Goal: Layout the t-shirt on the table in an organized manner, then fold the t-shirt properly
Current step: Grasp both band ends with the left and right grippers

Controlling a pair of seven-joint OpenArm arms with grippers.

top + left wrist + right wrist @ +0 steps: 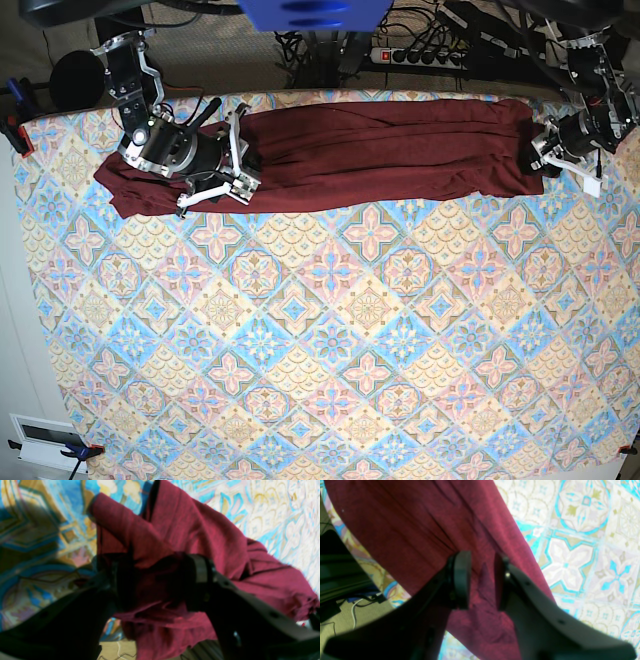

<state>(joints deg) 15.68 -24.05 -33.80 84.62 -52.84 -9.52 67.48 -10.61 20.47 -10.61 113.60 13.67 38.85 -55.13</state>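
Observation:
The dark maroon t-shirt (380,150) lies stretched in a long band along the far edge of the table (350,350). My right gripper (240,155) sits near the band's left end. In the right wrist view a ridge of the t-shirt (407,530) stands pinched in my right gripper (481,580), and creases run from its fingers. My left gripper (540,150) is at the band's right end. In the blurred left wrist view my left gripper (160,580) has its jaws part open, closed on a thick bunch of the t-shirt (190,530), which fills the gap; a sleeve flops above.
The patterned cloth (582,555) covers the whole table. Behind the far edge lie a power strip (420,55) and cables. A black round object (75,80) stands at the back left. A white box (45,440) sits on the floor at the near left.

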